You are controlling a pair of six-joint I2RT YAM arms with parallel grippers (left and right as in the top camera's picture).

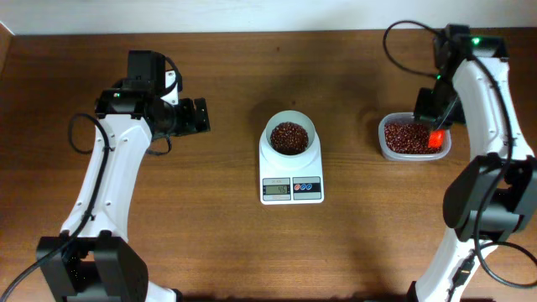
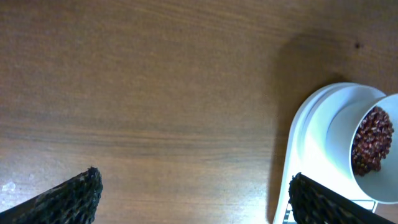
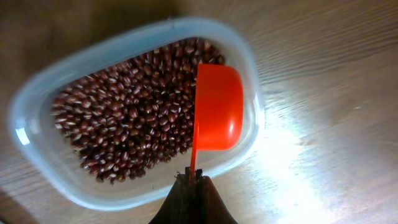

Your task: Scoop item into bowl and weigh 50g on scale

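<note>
The right gripper (image 3: pixel 194 182) is clamped tight on the thin handle of an orange scoop (image 3: pixel 217 115), its two fingers pressed together with the handle pinched between them. Straight out from the fingertips, the scoop's rounded cup sits over the right-hand part of a clear plastic tub (image 3: pixel 37 134). Whether the cup touches what is in the tub cannot be told. Under and to the left of the cup, the tub holds a loose layer of small dark red-brown beans (image 3: pixel 124 124) across its floor. The tub stands on the wooden counter (image 1: pixel 210 243), directly below this gripper.

Well off to the gripper's left, in the middle of the counter, is the white scale (image 1: pixel 291 170), with a small white bowl (image 1: pixel 270 132) standing on its platform. More of the beans are heaped inside the bowl. The display on the scale's near edge is too small to read.

Farther left again, the left gripper (image 2: pixel 194 186) hangs above bare wood with its fingers spread wide and holding nothing, the scale and bowl just off to its right
</note>
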